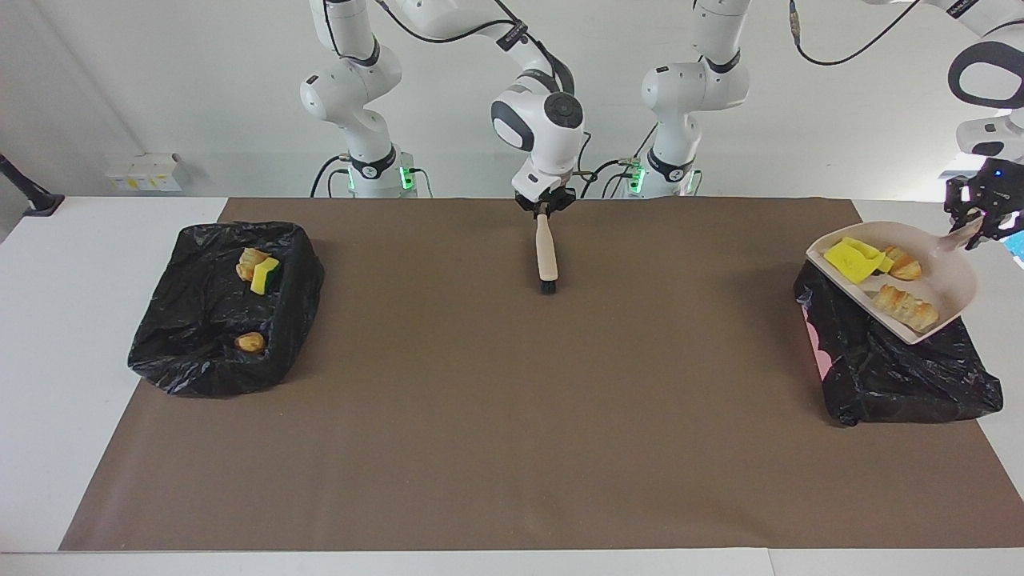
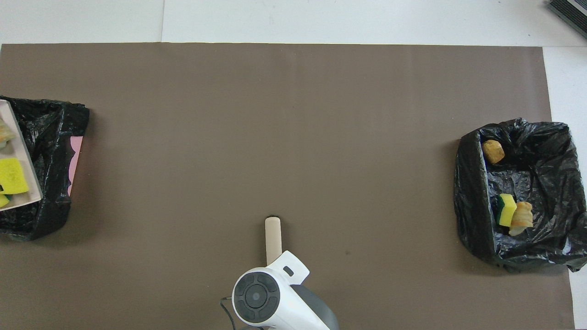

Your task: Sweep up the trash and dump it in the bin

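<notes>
The beige dustpan (image 1: 944,272) hangs tilted over the black-lined bin (image 1: 904,376) at the left arm's end of the table, with my left gripper (image 1: 978,224) shut on its handle. It carries trash: a yellow sponge (image 1: 850,258) and two croissants (image 1: 904,308). In the overhead view only the dustpan's edge (image 2: 20,151), the sponge and the tip of a croissant show. The brush (image 1: 546,248) lies on the brown mat, bristles away from the robots. My right gripper (image 1: 544,203) sits at the end of its handle (image 2: 273,236).
A second black-lined bin (image 1: 224,312) stands at the right arm's end, holding a croissant (image 2: 522,215), a green-backed sponge (image 2: 506,209) and a roll (image 2: 493,151). A brown mat (image 1: 512,416) covers the table. The right arm's wrist (image 2: 268,298) hides its gripper from overhead.
</notes>
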Robot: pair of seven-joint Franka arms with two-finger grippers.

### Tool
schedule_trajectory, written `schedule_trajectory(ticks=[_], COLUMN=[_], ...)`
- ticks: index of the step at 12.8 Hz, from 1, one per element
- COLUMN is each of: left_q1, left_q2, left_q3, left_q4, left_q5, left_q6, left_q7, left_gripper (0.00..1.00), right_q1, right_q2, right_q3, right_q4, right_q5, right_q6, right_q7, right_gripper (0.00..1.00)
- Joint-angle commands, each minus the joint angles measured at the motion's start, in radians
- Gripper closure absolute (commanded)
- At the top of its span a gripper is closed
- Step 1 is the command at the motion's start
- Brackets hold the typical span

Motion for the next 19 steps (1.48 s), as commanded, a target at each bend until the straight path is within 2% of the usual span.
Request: schedule_trajectory(ticks=[1, 4, 7, 10, 13, 17, 19], left_q1=[0.013, 0.033, 0.018, 0.018, -0.016, -0.053, -0.061], left_q2=[0.050, 0.050, 0.071, 0.108, 0.110, 0.108, 0.108], left_q3=[0.025, 0.048, 0.045, 0.045, 0.042, 0.035, 0.025], left_q4=[0.080, 0.079, 0.085, 0.085, 0.088, 0.087, 0.087], left_q5=[0.126, 0.246, 0.361, 0.423, 0.552, 0.671, 0.763], left_q6=[0.019, -0.007, 0.054, 0.086, 0.076, 0.064, 0.064], left_q7=[0.061, 0.057, 0.034, -0.040, -0.170, -0.181, -0.201], left_gripper=[1.00, 1.00, 1.00, 1.00, 1.00, 1.00, 1.00], right_q1=[-0.043, -0.149, -0.268, -0.373, -0.472, -0.624, -0.690], right_q2=[-0.010, -0.017, -0.020, -0.024, -0.069, -0.137, -0.155], right_q3=[-0.002, -0.001, 0.002, -0.001, -0.001, -0.005, -0.021], right_q4=[0.044, 0.167, 0.293, 0.397, 0.427, 0.442, 0.450], right_q5=[-0.031, -0.036, -0.034, -0.037, -0.042, -0.048, -0.082], right_q6=[-0.037, -0.161, -0.307, -0.443, -0.475, -0.484, -0.495], right_q7=[0.018, -0.007, -0.119, -0.245, -0.385, -0.550, -0.702], right_gripper=[0.00, 0.00, 0.00, 0.00, 0.00, 0.00, 0.00])
